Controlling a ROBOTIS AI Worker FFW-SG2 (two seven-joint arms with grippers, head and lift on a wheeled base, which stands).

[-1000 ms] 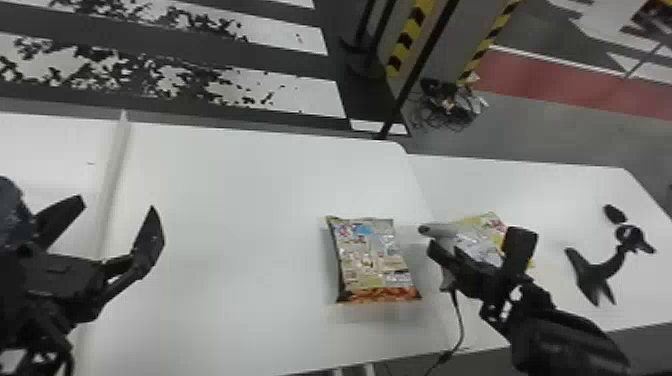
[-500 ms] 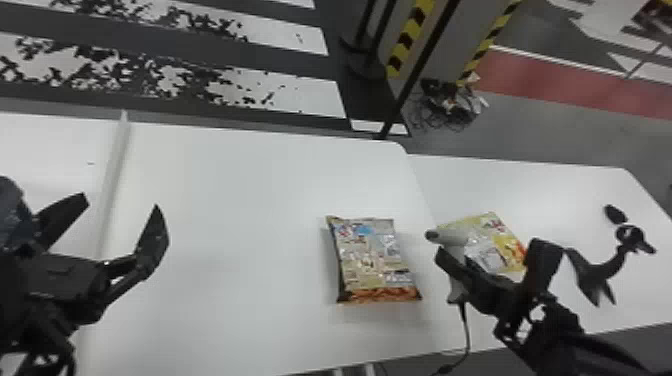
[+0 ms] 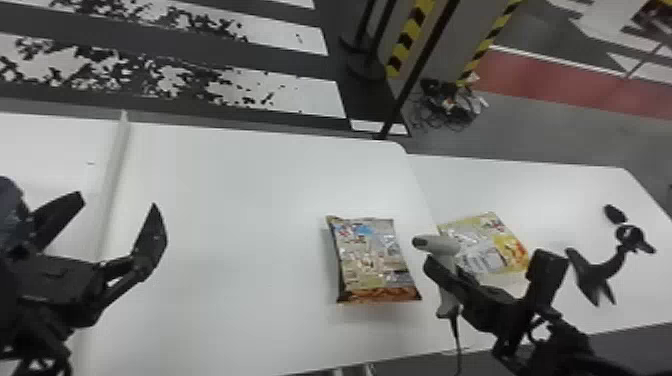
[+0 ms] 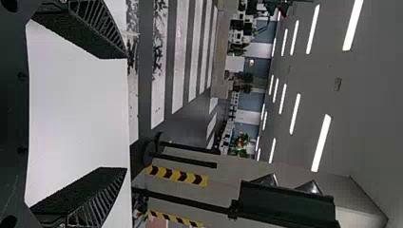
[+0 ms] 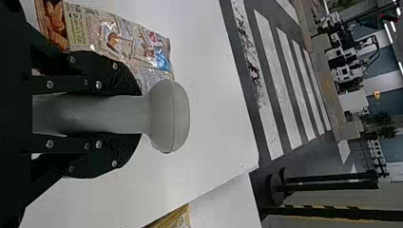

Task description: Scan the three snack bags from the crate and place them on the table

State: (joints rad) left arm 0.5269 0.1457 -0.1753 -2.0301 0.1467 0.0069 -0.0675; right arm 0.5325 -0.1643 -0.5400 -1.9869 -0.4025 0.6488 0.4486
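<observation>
Black two-finger left gripper (image 3: 112,206), 10 o'clock, apart; black right gripper (image 5: 137,114), 2 o'clock, clamped on grey plastic scanner (image 3: 440,245). Silver-brown foil bag (image 3: 372,260) on white table (image 3: 240,210), 1 o'clock — likely light, slippery, crushable; pinch side edges. Yellow-silver foil bag (image 3: 509,250), 2 o'clock — same.

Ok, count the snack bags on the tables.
2: a brown-ended snack bag on the middle white table, left of the scanner; a yellow snack bag on the adjoining right-hand table, partly behind the scanner. Others may be hidden.
</observation>
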